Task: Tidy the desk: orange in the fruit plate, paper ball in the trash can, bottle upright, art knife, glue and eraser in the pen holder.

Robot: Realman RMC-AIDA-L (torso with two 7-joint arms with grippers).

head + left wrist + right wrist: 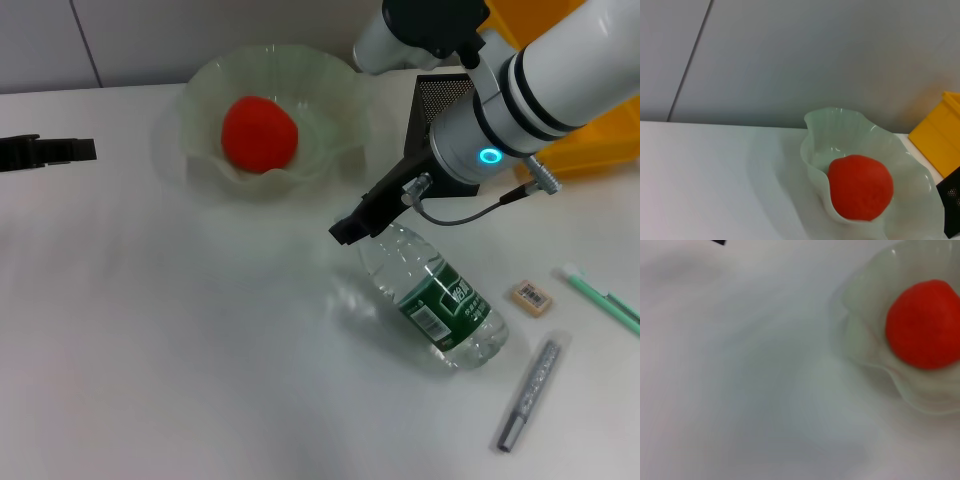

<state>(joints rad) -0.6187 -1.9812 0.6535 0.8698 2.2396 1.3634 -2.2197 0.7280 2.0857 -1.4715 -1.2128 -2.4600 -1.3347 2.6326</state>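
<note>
Desk [150,350]: white, pale wall behind.
Fruit plate [330,120]: near far edge, holding the orange [259,133].
Bottle [432,295]: lying on its side toward the right edge, cap end hidden under the right gripper [352,226].
Right gripper: at the bottle's neck; whether its fingers grip cannot be told.
Eraser [531,298]: just right of the bottle.
Pen holder [430,105]: behind the right arm.
Trash can [590,140]: far right corner.
Left gripper [55,151]: at left edge; finger state unclear.

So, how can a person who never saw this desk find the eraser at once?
Start at the lying bottle in the middle of the white table. Just to its right lies the eraser, before a green-and-white stick. It is the only small beige block, with a barcode sticker.
</note>
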